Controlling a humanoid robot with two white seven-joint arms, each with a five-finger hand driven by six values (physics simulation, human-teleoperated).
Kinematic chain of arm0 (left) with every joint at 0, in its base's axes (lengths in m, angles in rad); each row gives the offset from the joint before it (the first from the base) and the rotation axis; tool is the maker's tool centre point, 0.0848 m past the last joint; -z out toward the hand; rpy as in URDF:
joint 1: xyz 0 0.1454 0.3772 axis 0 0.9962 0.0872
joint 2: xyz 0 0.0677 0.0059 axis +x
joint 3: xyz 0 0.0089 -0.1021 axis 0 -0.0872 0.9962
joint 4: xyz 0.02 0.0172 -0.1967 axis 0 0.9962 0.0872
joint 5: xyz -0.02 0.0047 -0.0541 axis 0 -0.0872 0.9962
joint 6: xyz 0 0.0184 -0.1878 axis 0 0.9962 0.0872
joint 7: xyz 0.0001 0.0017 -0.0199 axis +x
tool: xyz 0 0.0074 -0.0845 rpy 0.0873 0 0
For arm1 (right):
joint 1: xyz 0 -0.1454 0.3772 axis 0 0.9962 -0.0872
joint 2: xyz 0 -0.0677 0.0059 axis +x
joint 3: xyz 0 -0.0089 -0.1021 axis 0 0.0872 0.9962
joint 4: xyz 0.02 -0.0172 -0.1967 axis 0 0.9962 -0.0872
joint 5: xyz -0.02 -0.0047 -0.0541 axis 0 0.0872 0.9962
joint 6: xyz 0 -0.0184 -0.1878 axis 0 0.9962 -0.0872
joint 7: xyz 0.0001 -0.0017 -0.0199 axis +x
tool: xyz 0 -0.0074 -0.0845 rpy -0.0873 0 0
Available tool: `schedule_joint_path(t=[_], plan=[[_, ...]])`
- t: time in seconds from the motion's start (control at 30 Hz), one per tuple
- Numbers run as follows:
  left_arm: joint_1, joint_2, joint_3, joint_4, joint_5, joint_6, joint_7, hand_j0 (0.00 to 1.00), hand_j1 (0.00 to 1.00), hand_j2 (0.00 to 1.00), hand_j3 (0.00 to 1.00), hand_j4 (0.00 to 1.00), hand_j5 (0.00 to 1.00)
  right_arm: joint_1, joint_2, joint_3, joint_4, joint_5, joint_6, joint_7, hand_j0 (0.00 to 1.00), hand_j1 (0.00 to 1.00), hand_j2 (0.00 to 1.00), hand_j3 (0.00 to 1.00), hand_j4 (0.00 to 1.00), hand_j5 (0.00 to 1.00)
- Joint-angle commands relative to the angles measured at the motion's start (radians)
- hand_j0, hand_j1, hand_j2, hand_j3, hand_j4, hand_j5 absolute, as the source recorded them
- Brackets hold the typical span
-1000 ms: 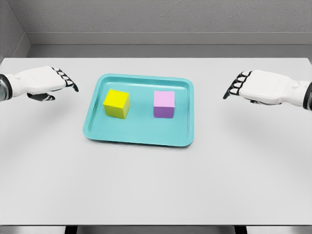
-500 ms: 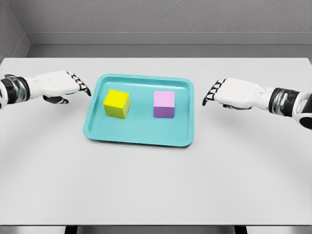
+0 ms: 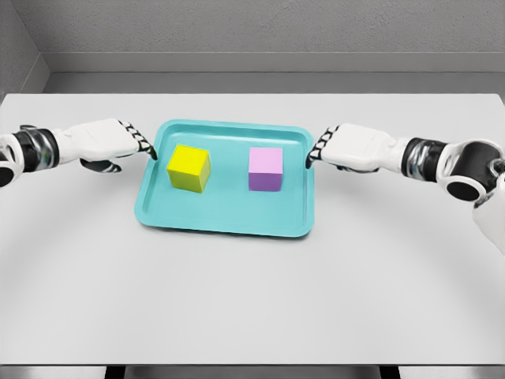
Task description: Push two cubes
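**A:** On the tray (image 3: 229, 225), where are the cubes sitting?

**B:** The yellow cube (image 3: 188, 168) is sitting in the left half and the pink cube (image 3: 266, 168) in the right half, both a little toward the far side. They are standing apart, with a strip of bare teal floor lying between them.

**A:** How much room is showing around them?

**B:** The yellow cube is sitting near the left rim, and the pink one is keeping a somewhat wider gap from the right rim. More open floor is lying on the near side of both cubes than behind them.

**A:** And the hands?

**B:** The left hand (image 3: 106, 142) is hovering at the left rim, its fingers held out loosely together, dark fingertips (image 3: 148, 148) pointing toward the yellow cube and sitting just beside it; I cannot tell whether they are touching it. The right hand (image 3: 351, 148) is mirroring that at the right rim, fingers extended and drooping slightly, tips over the rim edge and apart from the pink cube. Neither hand is holding anything.

**A:** What is lying beyond?

**B:** The tray is resting on a white table (image 3: 252, 300), with broad bare surface stretching on every side, widest toward the near edge.
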Motion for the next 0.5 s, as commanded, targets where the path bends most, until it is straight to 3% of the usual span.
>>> schedule_joint_path(t=[0.0,0.47], plan=[[0.002,-0.006,0.001,-0.002,0.005,0.002,0.000,0.75,0.75,0.75,0.75,0.75,0.75,0.000,0.014,0.009,0.017,0.007,0.002,-0.001,0.68,0.68,0.68,0.68,0.68,0.68],[0.021,-0.023,0.001,-0.057,0.004,0.002,-0.001,0.75,0.75,0.75,0.75,0.75,0.75,-0.046,0.043,0.078,0.056,0.027,0.002,0.000,0.68,0.68,0.68,0.68,0.68,0.68]])
